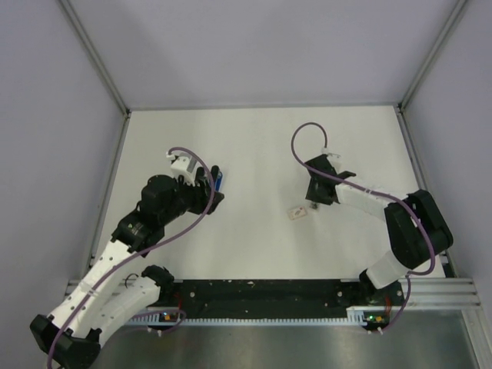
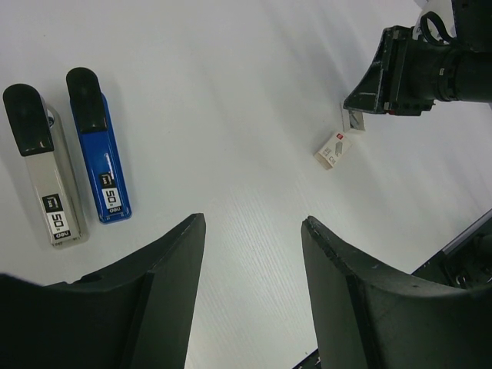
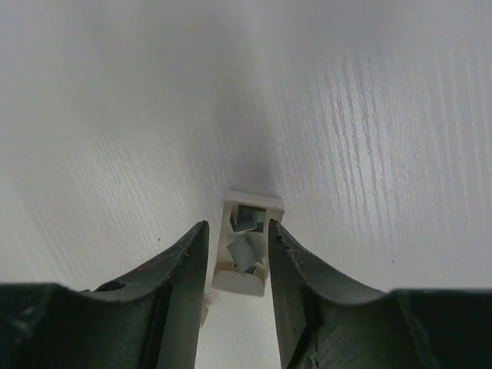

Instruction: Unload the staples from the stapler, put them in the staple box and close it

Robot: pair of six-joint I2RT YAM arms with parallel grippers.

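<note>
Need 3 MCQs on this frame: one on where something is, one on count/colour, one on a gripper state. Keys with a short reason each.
1. Where is the open staple tray?
A) between the fingers of the right gripper
B) against the back wall
C) on the arms' base rail

2. Which staplers are out?
A) one red
B) a silver stapler and a blue stapler
C) three black

3. What is the state of the left gripper?
A) shut on a stapler
B) shut on the tray
C) open, empty

Key:
1. A: the right wrist view shows a finger on each side of it.
2. B: the left wrist view shows the pair lying side by side.
3. C: its fingers stand apart with nothing between them.
</note>
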